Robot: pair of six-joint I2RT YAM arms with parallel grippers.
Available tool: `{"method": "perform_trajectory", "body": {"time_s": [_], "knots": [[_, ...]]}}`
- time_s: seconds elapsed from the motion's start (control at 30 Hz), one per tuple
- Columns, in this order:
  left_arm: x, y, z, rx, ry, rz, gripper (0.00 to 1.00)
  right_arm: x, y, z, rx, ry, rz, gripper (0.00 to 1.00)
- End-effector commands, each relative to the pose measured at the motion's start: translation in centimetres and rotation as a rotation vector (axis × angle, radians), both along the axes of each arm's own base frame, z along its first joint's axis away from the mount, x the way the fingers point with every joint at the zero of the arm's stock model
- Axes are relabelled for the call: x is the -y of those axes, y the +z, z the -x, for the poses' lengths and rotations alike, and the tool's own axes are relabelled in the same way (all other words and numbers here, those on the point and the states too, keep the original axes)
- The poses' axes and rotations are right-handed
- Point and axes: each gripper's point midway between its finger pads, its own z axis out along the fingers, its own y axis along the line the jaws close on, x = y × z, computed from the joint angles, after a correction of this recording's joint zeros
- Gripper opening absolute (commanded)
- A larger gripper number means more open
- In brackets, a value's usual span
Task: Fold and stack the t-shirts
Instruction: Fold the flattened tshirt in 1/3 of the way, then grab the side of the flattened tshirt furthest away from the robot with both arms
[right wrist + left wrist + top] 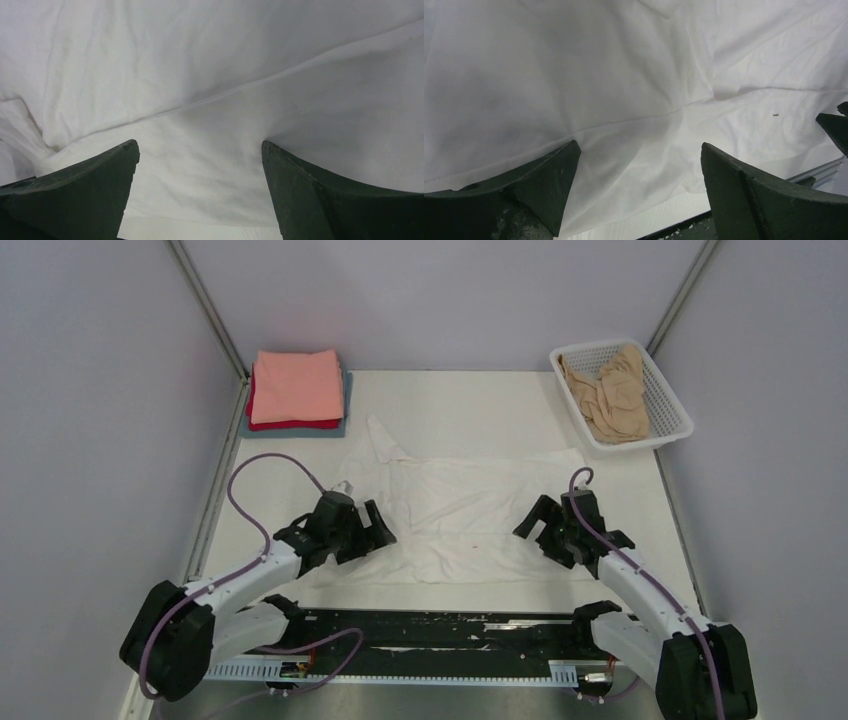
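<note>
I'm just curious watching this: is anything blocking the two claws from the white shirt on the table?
Nothing visible. The left claw and right claw press open right on the white t-shirt, with only bare cloth beneath them.

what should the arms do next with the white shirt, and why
Probably keep both open grippers pressed on the white t-shirt and drag it toward the near edge of the table. The shirt lies flat, already partly folded. The left gripper and right gripper press on its near part, one toward each side, jaws open and holding nothing.
</note>
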Motion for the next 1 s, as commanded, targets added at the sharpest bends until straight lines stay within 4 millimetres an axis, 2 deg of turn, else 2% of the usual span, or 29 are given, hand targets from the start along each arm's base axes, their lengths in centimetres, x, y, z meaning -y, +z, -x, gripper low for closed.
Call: {"method": "perform_trajectory", "body": {"time_s": [0.0,0.1,0.17,0.23,0.3,0.37,0.4,0.43,0.47,0.5,0.53,0.57,0.6,0.63,0.67,0.7,0.73,0.87,0.97], "knots": [[-2.6,-3.3,6.1,-0.203,0.108,-0.074,1.00,1.0,-2.5,6.7,-0.243,-0.029,0.027,1.00],[-2.4,-2.8,6.9,-0.194,0.102,-0.044,1.00,0.3,-1.7,6.9,-0.203,-0.030,-0.018,1.00],[-2.2,-2.2,6.7,-0.171,0.094,-0.036,1.00,0.3,-1.4,6.9,-0.194,-0.036,-0.019,1.00],[-1.9,-1.0,5.7,-0.121,0.080,-0.031,1.00,0.3,-0.7,6.2,-0.153,-0.032,-0.018,1.00],[-1.5,0.5,3.9,-0.049,0.072,-0.038,1.00,0.5,0.3,4.9,-0.089,-0.034,-0.004,1.00],[-0.8,3.0,1.6,0.029,0.071,-0.048,1.00,0.2,1.9,3.5,-0.018,-0.023,-0.011,1.00],[-1.0,3.0,0.9,0.034,0.083,-0.084,1.00,0.1,2.6,2.9,0.016,-0.015,-0.016,1.00],[-1.0,4.1,0.1,0.055,0.081,-0.103,1.00,0.0,3.1,2.4,0.040,-0.013,-0.018,1.00],[-1.3,3.8,-0.6,0.053,0.095,-0.150,1.00,0.0,3.6,1.9,0.064,-0.014,-0.017,1.00],[-1.2,4.6,-1.4,0.073,0.093,-0.165,1.00,0.2,3.7,1.6,0.079,-0.014,-0.002,1.00],[-1.7,4.1,-2.0,0.072,0.103,-0.211,1.00,0.4,4.0,1.2,0.089,-0.020,0.010,1.00],[-1.4,4.7,-3.0,0.095,0.107,-0.210,1.00,0.4,4.1,1.0,0.093,-0.016,0.016,1.00],[-1.3,3.9,-3.4,0.077,0.100,-0.228,1.00,0.8,4.1,0.5,0.098,-0.034,0.043,1.00],[-1.3,4.3,-4.6,0.097,0.106,-0.221,1.00,0.8,4.4,0.1,0.102,-0.036,0.047,1.00],[-1.6,3.4,-5.3,0.074,0.114,-0.230,1.00,0.7,4.6,-0.3,0.106,-0.032,0.047,1.00],[-1.4,3.7,-6.4,0.096,0.113,-0.219,1.00,0.6,4.6,-0.6,0.102,-0.032,0.050,1.00],[-1.7,3.1,-7.5,0.089,0.123,-0.216,1.00,0.6,4.8,-1.0,0.105,-0.033,0.052,1.00],[-1.2,3.9,-11.4,0.136,0.127,-0.156,1.00,0.9,6.1,-2.8,0.156,-0.055,0.077,1.00],[-0.8,4.2,-13.4,0.153,0.125,-0.117,1.00,1.2,7.2,-4.2,0.205,-0.095,0.086,1.00]]}}
